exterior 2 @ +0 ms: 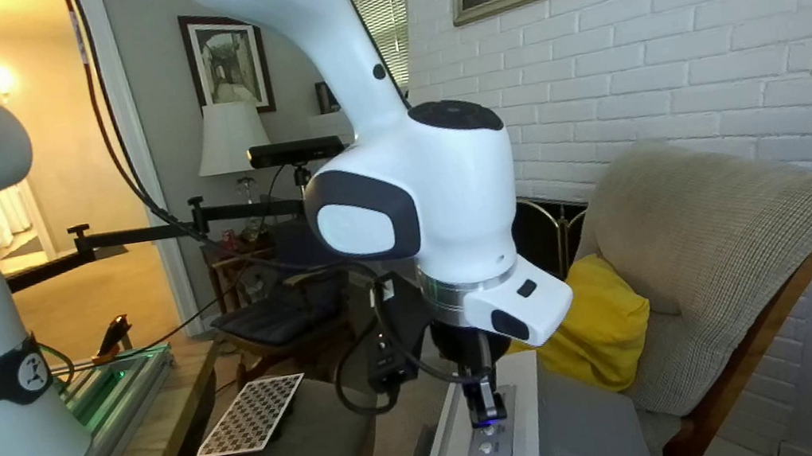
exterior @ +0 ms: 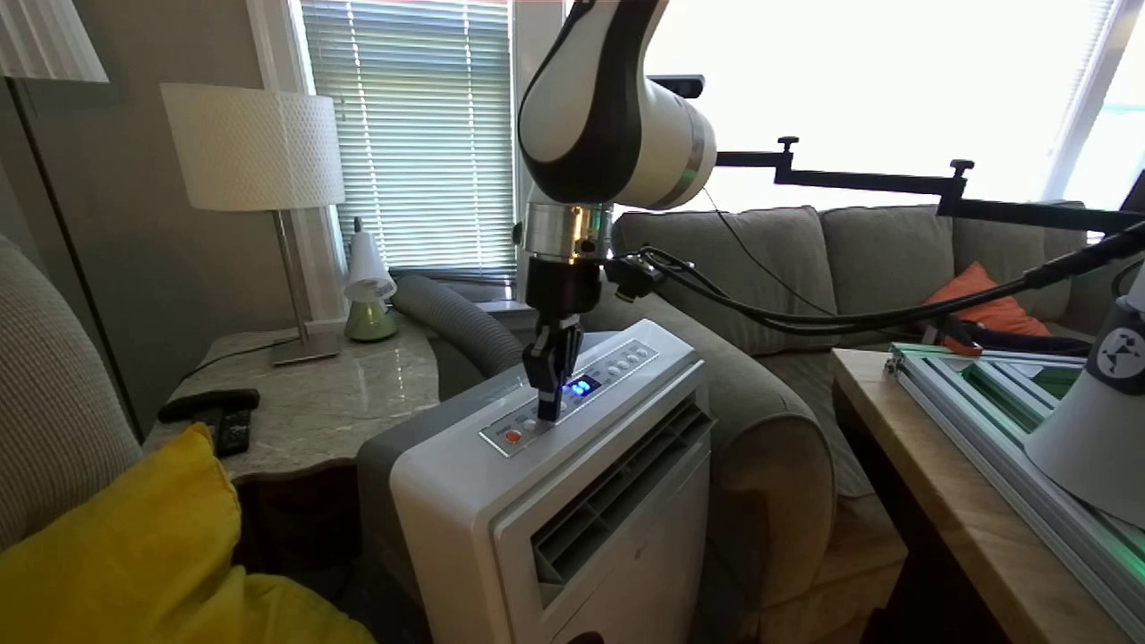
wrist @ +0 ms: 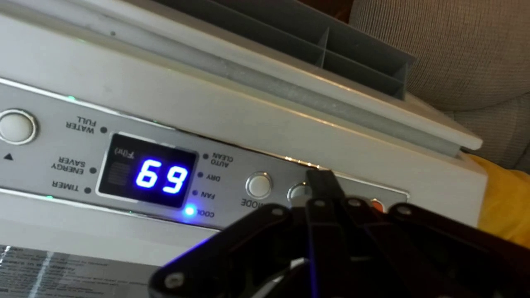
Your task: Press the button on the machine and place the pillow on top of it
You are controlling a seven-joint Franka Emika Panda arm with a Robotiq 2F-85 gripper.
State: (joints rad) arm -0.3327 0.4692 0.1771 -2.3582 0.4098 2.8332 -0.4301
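Air conditioner point(exterior: 523, 487), just one, stands directly beneath the hand point(exterior: 548, 411), whose two fingers point(wrist: 319, 213) are pressed together, tips at the control panel point(wrist: 234, 182) near one orange-red button point(exterior: 513, 436); contact cannot be told. One yellow pillow point(exterior 2: 605, 323) sits on one armchair point(exterior 2: 754, 240) near the air conditioner, apart from the hand. One orange cushion point(exterior: 1006, 315) lies on the sofa point(exterior: 733, 277).
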